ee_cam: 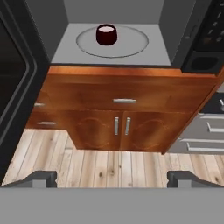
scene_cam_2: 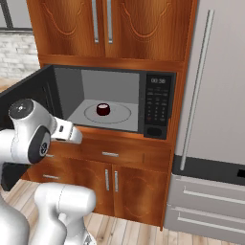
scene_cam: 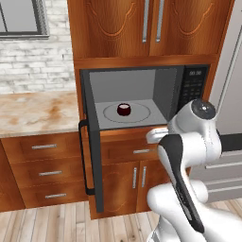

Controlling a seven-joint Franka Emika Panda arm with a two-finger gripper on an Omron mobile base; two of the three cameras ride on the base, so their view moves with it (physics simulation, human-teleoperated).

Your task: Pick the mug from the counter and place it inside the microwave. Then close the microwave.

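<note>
Mug (ee_cam: pixel 106 34) on microwave (scene_cam: pixel 191 85) turntable, door open, gripper (ee_cam: pixel 112 179) fingers spread wide, empty, tips seemingly cropped at frame bottom

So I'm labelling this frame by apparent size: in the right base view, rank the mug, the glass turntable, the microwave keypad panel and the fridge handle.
Largest to smallest as they look:
1. Fridge handle, longest by far.
2. Keypad panel and turntable: similar extent, too close to rank.
3. Mug, clearly smallest.
</note>
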